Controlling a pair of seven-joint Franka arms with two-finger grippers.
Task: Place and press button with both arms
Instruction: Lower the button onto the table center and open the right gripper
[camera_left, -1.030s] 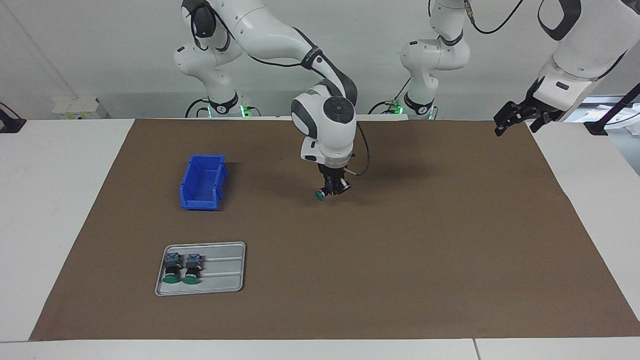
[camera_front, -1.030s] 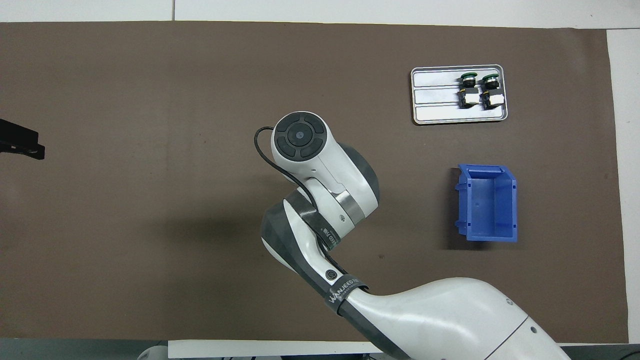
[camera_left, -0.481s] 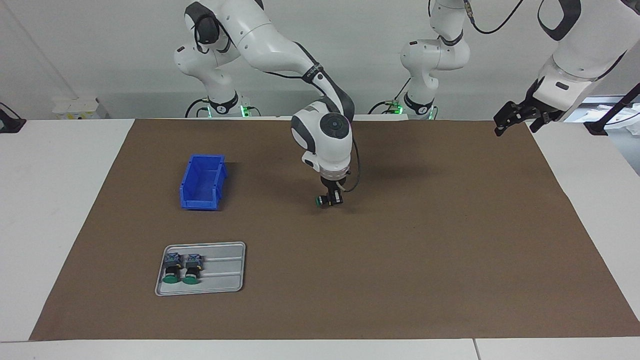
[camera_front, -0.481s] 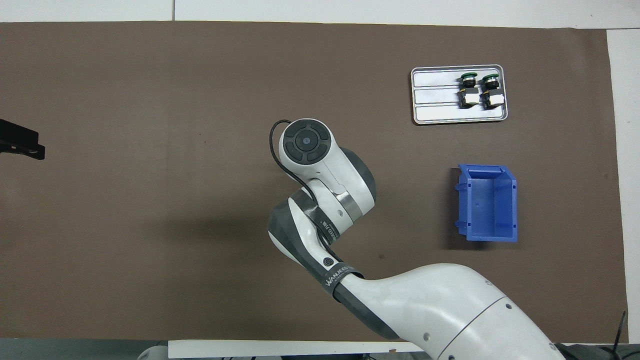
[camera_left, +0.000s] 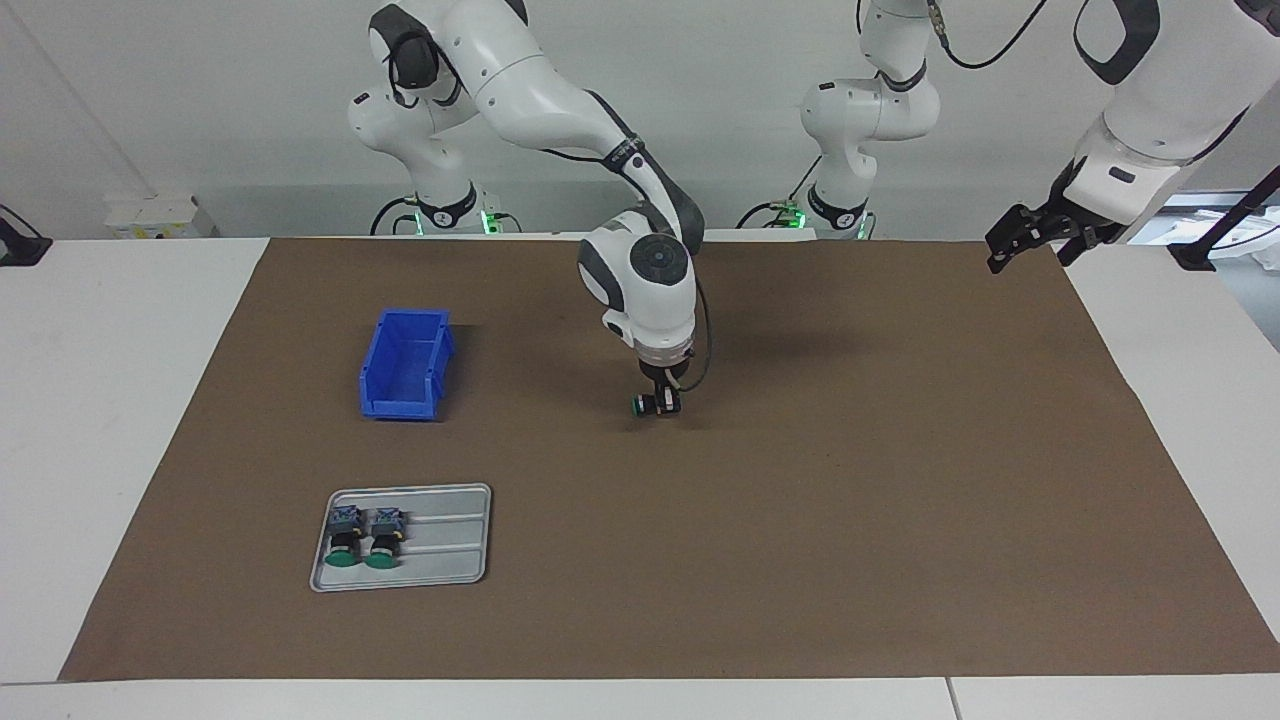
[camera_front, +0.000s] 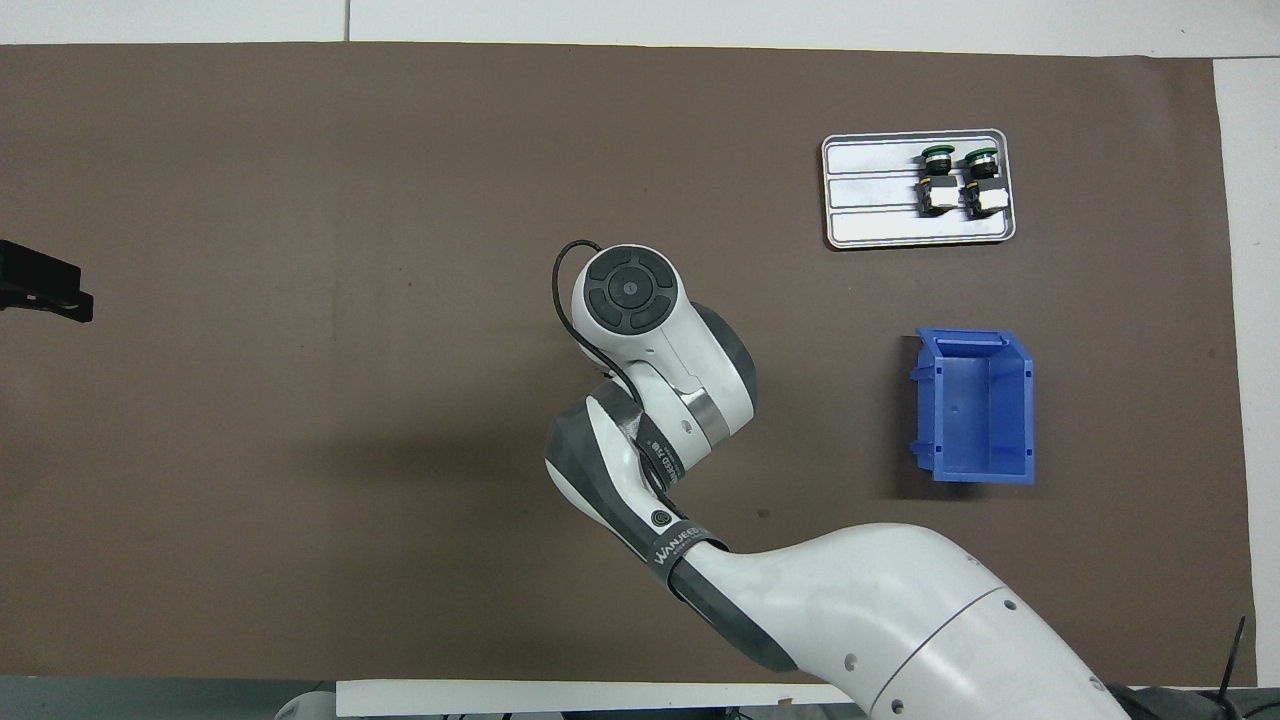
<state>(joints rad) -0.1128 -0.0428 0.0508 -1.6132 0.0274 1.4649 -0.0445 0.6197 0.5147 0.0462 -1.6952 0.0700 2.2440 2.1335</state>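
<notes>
My right gripper (camera_left: 661, 402) is shut on a button (camera_left: 640, 404) with a green cap, held sideways low over the middle of the brown mat (camera_left: 800, 480). I cannot tell whether the button touches the mat. In the overhead view the right arm's wrist (camera_front: 628, 292) hides the gripper and the button. My left gripper (camera_left: 1030, 240) waits open and empty in the air over the mat's corner at the left arm's end; it also shows in the overhead view (camera_front: 45, 290). Two more buttons (camera_left: 364, 538) lie on a grey tray (camera_left: 450, 545).
The grey tray (camera_front: 870, 190) with the two buttons (camera_front: 958, 180) sits at the right arm's end, farther from the robots. A blue bin (camera_left: 405, 365) stands nearer to the robots than the tray, also in the overhead view (camera_front: 975, 405).
My right gripper has come down toward the mat with the button, which has turned a little. The left arm has not moved.
</notes>
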